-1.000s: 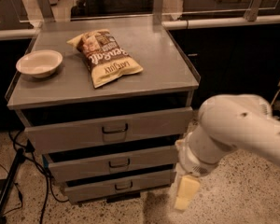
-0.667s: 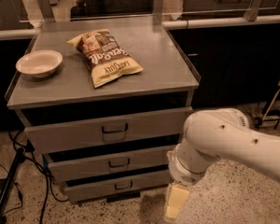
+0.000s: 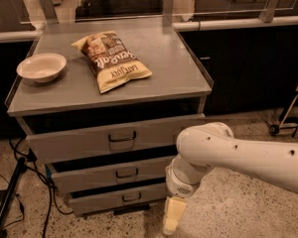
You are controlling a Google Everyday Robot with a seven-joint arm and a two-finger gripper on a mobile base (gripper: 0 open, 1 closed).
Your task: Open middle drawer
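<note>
The middle drawer (image 3: 89,176) is seen in the grey cabinet below the front edge of the tabletop (image 3: 181,78), between the taller top drawer (image 3: 74,145) and the lowest drawer (image 3: 97,202). Its low, wide front panel carries a small dark handle (image 3: 126,173) at the centre, and a dark gap is seen above the panel. The right end of the panel is hidden by the white arm (image 3: 238,155).

The gripper (image 3: 171,221) is found below the front right corner of the tabletop, down near the speckled floor, just beside the right end of the lowest drawer's front. It is pointed downward from the rounded wrist, and it is held apart from the handle of the middle drawer, lower and to the right of it. Whether the gripper is open or closed cannot be told; nothing is seen to be held in it.

On the tabletop, a white bowl (image 3: 41,67) is placed near the left edge, upright. A bag of chips (image 3: 111,59) is laid flat around the middle, with its bottom end turned toward the front edge; it is well apart from the bowl. Dark cables (image 3: 44,202) are seen on the floor below the front left corner.
</note>
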